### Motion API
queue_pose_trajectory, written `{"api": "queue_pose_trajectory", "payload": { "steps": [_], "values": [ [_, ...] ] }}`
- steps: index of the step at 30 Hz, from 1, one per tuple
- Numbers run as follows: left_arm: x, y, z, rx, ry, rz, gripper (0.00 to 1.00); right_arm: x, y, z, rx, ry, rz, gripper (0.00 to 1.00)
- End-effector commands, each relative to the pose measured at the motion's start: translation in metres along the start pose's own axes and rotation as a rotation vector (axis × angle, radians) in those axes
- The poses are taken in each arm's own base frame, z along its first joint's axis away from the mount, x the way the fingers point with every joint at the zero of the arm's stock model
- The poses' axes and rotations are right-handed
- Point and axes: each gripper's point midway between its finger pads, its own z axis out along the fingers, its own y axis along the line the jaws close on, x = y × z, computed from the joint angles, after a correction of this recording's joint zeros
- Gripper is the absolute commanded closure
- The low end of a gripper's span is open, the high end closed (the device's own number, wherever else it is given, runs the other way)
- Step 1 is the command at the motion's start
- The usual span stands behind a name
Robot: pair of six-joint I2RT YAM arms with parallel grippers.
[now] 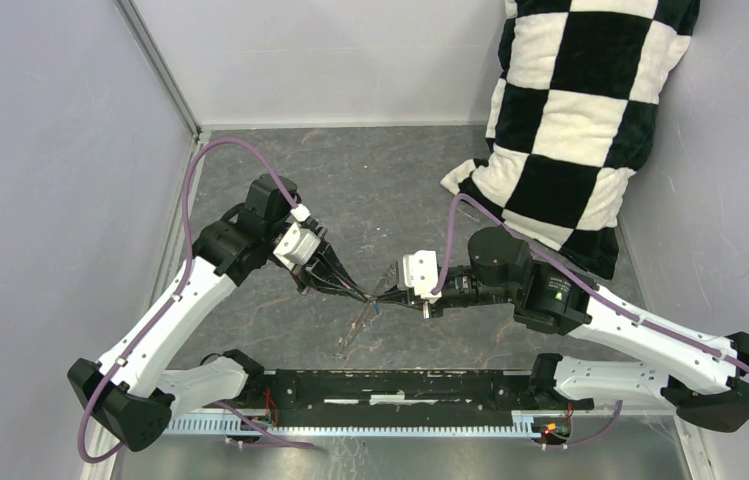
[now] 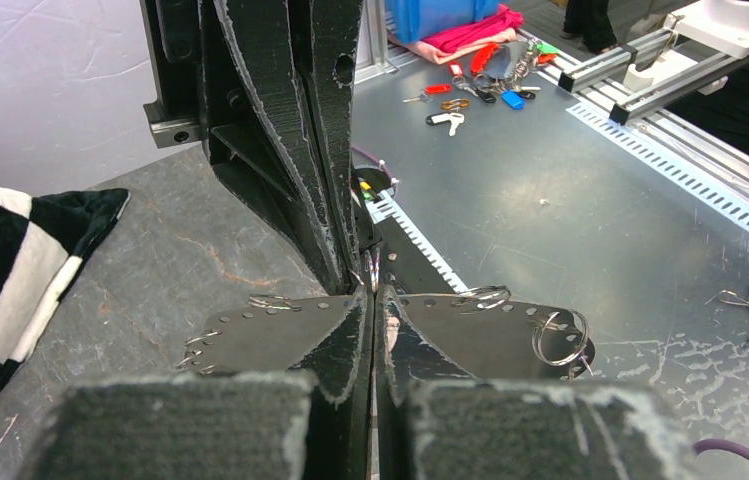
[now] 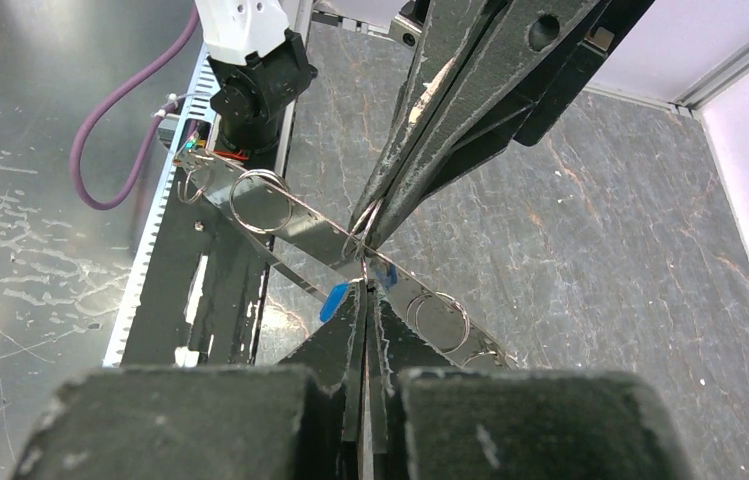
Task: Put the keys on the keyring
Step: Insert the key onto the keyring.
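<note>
Near the middle of the table the two arms meet tip to tip. The left one reaches in from 9 o'clock and the right from 3 o'clock in the overhead view.

The left gripper is fully closed. In the right wrist view its dark fingers come down from 12 o'clock and pinch the keyring, a thin wire loop seen almost edge-on at their very tips.

The right gripper is fully closed too, its tips just below the keyring. The key sits right at those tips, its blue head poking out toward 8 o'clock. It looks pinched there, though the fingers hide the blade.

Held up in the air at the tips of both grippers is a metal strip with a row of small holes. It runs from 10 o'clock to 4 o'clock in the right wrist view and has spare rings hooked through it.

A black-and-white checked pillow leans in the corner at 1 o'clock. In the left wrist view a loose pile of coloured keys lies on a bare metal top at 12 o'clock — well apart from the grippers.
</note>
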Motion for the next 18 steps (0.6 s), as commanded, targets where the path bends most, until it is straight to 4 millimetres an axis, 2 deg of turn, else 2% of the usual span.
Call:
{"api": "queue_pose_trajectory", "payload": {
  "steps": [1,9,18],
  "values": [
    [-0.0081,-0.0029,-0.0009,0.006,-0.014,0.068,0.98,-0.0232,-0.0094,-0.0073,0.050,-0.061,-0.023,0.99],
    [-0.0055,-0.0039,-0.0009,0.003,-0.010,0.065,0.98,-0.0292,-0.0141,-0.0104,0.081,-0.085,-0.030,0.99],
    [-0.0050,-0.0031,-0.0009,-0.001,-0.005,0.068,0.98,-0.0303,-0.0099,-0.0094,0.061,-0.099,-0.024,0.99]
  ]
}}
